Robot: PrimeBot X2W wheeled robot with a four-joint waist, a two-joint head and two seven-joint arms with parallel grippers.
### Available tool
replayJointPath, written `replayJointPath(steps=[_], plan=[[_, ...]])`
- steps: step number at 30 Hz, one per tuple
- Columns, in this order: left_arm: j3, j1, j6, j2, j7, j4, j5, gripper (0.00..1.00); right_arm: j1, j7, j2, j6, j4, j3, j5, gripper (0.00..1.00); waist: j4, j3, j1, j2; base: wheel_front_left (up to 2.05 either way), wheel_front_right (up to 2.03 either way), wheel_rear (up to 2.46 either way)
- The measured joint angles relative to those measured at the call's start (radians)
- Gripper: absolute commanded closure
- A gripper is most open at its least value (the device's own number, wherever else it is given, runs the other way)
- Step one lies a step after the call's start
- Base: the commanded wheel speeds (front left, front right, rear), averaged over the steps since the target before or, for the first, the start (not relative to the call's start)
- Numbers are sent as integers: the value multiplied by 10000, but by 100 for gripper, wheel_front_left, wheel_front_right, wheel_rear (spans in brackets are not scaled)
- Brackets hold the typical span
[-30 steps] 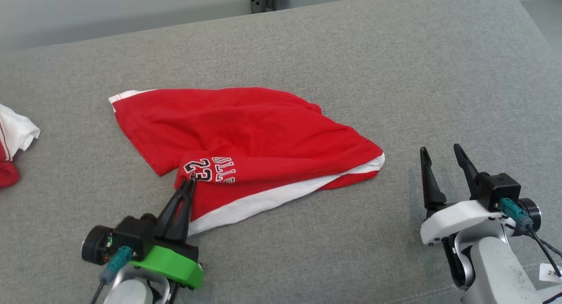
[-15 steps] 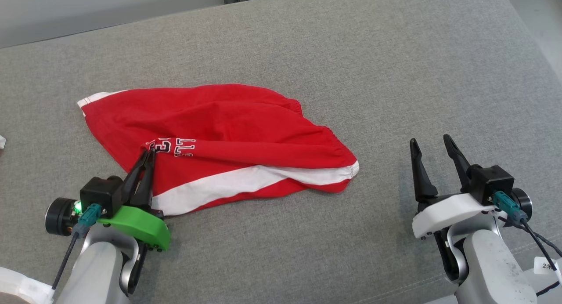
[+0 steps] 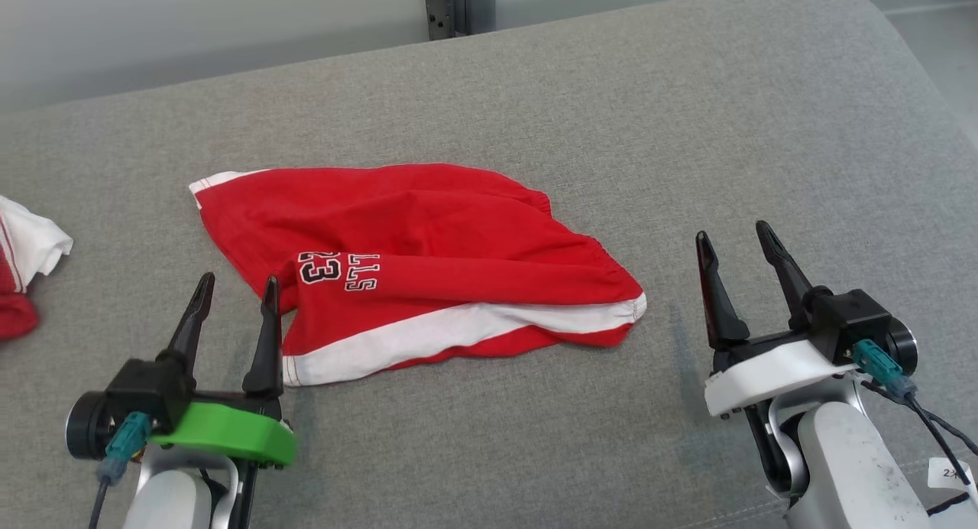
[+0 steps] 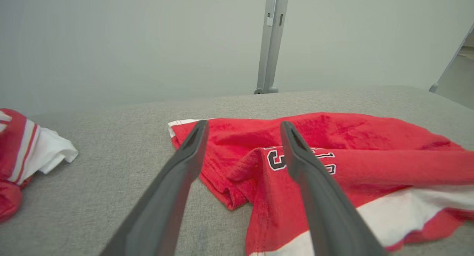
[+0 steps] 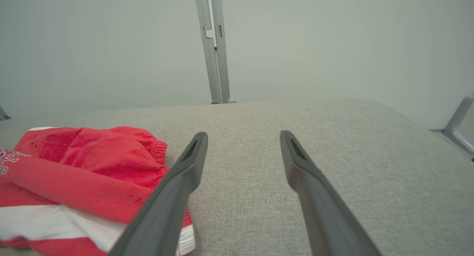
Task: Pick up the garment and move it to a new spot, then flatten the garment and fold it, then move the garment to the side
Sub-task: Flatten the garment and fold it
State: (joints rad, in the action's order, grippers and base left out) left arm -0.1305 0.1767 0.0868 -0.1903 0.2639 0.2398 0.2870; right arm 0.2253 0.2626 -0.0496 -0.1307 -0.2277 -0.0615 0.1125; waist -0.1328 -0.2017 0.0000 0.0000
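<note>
Toward the near edge of the grey padded surface point(image 3: 688, 131), left of its middle, the red garment point(image 3: 428, 238) lies rumpled. It looks light and limp, best pinched at its hem corners. The left hand point(image 3: 238, 280) gapes wide and empty just beside it; the right hand point(image 3: 732, 232) is wide too, well apart.

My head is looking down on the red shorts point(image 3: 458, 231); both my wrists are viewing those same shorts low and close.
</note>
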Motion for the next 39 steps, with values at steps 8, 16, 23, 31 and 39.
replayJointPath(steps=[8, 16, 23, 31, 39], plan=[[671, -1374, -50, 738, 0, -953, -257, 0, -426, 0, 0, 0, 608, -128, 23, 0, 432, 614, 0, 0, 0, 0, 0], [838, -2168, 15, 1129, 0, -1126, -433, 0, -848, 0, 0, 0, 652, -186, 157, 0, 786, 1158, 0, 0, 0, 0, 0], [897, -2283, 117, 1229, 0, -949, -500, 0, -941, 0, 0, 0, 598, -270, 173, 0, 896, 1278, 0, 0, 0, 0, 0], [821, -2266, 249, 1283, 0, -497, -562, 0, -929, 0, 0, 0, 445, -274, 144, 0, 759, 1159, 0, 0, 0, 0, 0], [-13, -1786, 376, 1072, -290, 989, -303, 0, -769, 0, 0, 0, 362, -305, 132, 0, 565, 892, 0, 0, 0, 0, 0]])
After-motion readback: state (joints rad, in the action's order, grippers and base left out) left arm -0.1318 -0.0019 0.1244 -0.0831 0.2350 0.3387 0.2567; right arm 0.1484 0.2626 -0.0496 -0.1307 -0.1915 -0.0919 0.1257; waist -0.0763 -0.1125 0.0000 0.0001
